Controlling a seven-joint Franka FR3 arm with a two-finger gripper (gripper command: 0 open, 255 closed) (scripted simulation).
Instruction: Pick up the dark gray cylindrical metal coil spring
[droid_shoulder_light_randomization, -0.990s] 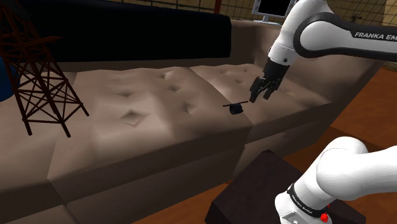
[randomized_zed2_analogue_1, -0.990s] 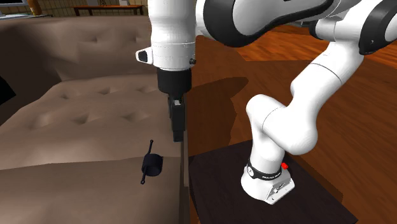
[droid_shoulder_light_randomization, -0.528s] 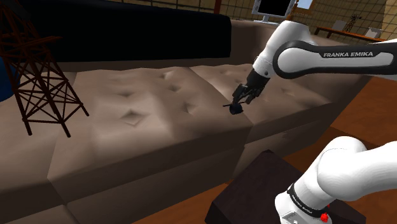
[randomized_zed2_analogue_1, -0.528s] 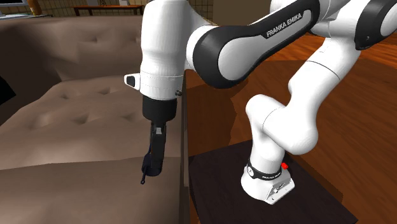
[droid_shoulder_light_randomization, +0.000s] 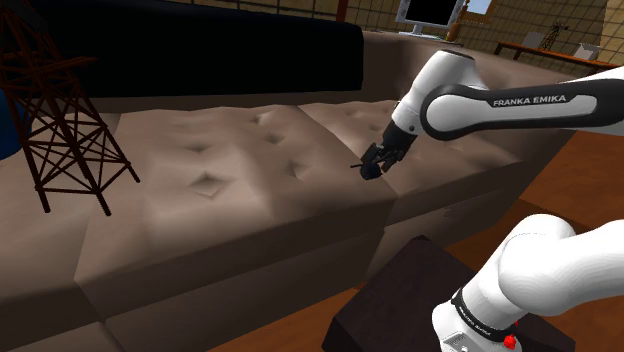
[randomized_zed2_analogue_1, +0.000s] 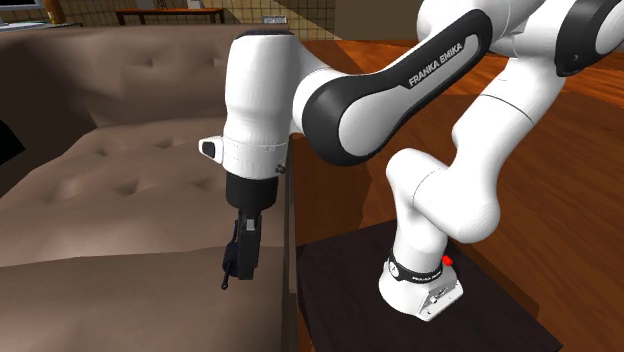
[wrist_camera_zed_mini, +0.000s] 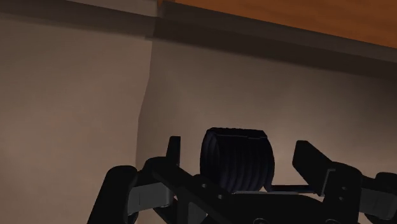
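The dark coil spring (wrist_camera_zed_mini: 236, 159) lies on its side on the beige tufted sofa seat (droid_shoulder_light_randomization: 230, 190), close to the seat's front edge. In the wrist view it sits between my two fingers, with a gap showing on each side. My black gripper (droid_shoulder_light_randomization: 373, 163) is open and down at the cushion, straddling the spring (droid_shoulder_light_randomization: 368, 172). From the second exterior view the gripper (randomized_zed2_analogue_1: 240, 262) hides most of the spring (randomized_zed2_analogue_1: 231, 270); only its dark edge and a thin wire end stick out below the fingers.
A dark lattice tower (droid_shoulder_light_randomization: 60, 110) stands on the sofa at the shoulder view's left. A dark back cushion (droid_shoulder_light_randomization: 200, 50) runs along the rear. The stand (droid_shoulder_light_randomization: 400, 300) sits on the wooden floor (randomized_zed2_analogue_1: 560, 250) just off the sofa's front edge.
The arm swung in and lowered: the gripper went from hovering beside the spring to sitting down over it, fingers on either side. The spring has stayed in place.
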